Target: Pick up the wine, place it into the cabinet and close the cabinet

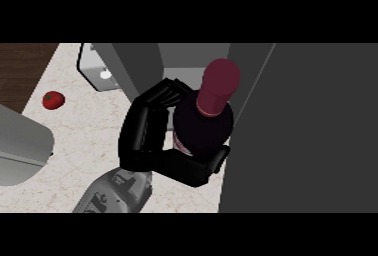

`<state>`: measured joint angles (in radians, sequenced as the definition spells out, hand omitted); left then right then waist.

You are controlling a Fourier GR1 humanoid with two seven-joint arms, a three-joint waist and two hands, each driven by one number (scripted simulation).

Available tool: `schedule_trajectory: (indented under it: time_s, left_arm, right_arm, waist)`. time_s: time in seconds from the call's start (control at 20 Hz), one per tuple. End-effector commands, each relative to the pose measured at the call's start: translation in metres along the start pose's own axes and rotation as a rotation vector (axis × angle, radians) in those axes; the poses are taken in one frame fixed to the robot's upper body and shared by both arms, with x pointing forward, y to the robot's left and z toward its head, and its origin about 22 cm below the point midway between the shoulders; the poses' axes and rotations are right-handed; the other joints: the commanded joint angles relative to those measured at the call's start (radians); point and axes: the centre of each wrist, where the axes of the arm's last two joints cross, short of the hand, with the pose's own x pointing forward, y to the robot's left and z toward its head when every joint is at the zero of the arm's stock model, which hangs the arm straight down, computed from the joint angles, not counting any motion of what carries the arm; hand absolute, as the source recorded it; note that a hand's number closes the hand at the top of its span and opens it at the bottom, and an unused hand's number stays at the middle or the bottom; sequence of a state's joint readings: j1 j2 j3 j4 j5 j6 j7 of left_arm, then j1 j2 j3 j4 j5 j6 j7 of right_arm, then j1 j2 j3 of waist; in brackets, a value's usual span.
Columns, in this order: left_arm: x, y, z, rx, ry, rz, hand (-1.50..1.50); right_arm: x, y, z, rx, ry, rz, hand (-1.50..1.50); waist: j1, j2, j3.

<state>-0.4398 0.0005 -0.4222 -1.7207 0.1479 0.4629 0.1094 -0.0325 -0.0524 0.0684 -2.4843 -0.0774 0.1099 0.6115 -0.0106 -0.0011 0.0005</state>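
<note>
The wine bottle (204, 125) is dark with a maroon neck and cap, and it stands up towards the camera in the middle of the view. My left hand (144, 135) is shut on it: the fingers curl round its left and far side and the thumb (199, 170) wraps under the near side. The bottle is held in front of the dark grey cabinet (303, 125), whose large panel fills the right of the view. A lighter inside part of the cabinet (184, 55) shows just behind the bottle's neck. My right hand is out of sight.
A red tomato (53, 100) lies on the pale marble counter (74, 150) at the left. A grey rounded container (22, 145) sits at the left edge. A light grey object with a white knob (97, 72) stands at the back left, beside a grey upright panel (136, 65).
</note>
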Motion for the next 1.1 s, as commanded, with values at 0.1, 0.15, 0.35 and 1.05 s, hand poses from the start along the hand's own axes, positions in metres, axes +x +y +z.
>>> schedule_trajectory:
  time_s: [0.1,0.15,0.35,1.05]
  left_arm:
    - [0.003,0.005,-0.010,0.033,0.000,-0.014,1.50]
    - [0.000,-0.015,-0.025,0.031,-0.026,-0.035,1.50]
    - [-0.021,-0.011,-0.024,0.041,-0.018,-0.071,1.50]
    - [-0.067,-0.007,-0.003,0.133,0.006,-0.006,1.50]
  right_arm:
    - [0.013,0.005,0.028,0.039,-0.052,-0.026,-1.50]
    - [0.020,0.003,0.015,0.043,-0.040,-0.029,-1.50]
    - [0.016,0.000,0.022,0.029,-0.037,-0.040,-1.50]
    - [0.027,0.001,0.008,0.033,-0.037,-0.032,-1.50]
  waist:
    - [0.003,-0.001,0.000]
    - [0.000,0.001,0.000]
    - [0.001,0.000,0.000]
    - [0.003,0.000,-0.001]
